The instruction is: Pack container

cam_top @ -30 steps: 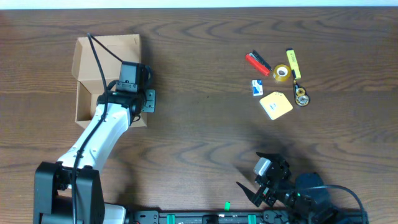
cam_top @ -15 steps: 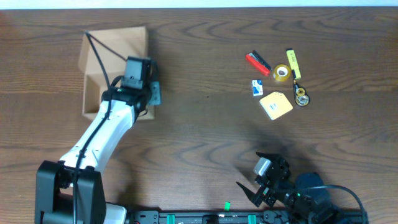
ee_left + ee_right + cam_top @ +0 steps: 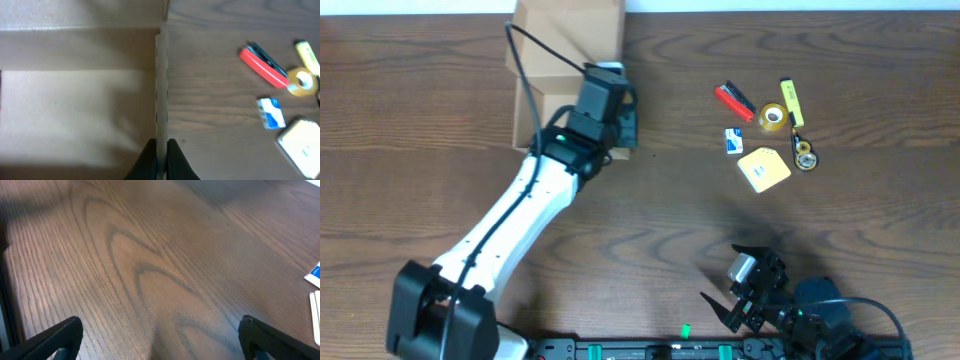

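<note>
The container [image 3: 560, 55], a tan cardboard box with its flap lid open, stands at the table's far edge, left of centre. My left gripper [image 3: 623, 133] is shut on its right wall. In the left wrist view the two black fingers pinch that thin wall edge [image 3: 161, 90] at the left gripper [image 3: 161, 152], with the bare box floor [image 3: 75, 100] to the left. My right gripper [image 3: 745, 290] stands open near the front edge, low over bare wood. In its own view the right gripper [image 3: 160, 340] has nothing between its fingers.
A cluster of stationery lies at the right rear: a red and black stapler, a yellow highlighter [image 3: 791, 98], a tape roll [image 3: 772, 117], a blue-white eraser [image 3: 733, 141], a yellow sticky-note pad [image 3: 763, 169] and a small round reel [image 3: 806, 156].
My left arm has pulled the container to the right and toward the table's far edge, holding its wall. The right arm has stayed still.
</note>
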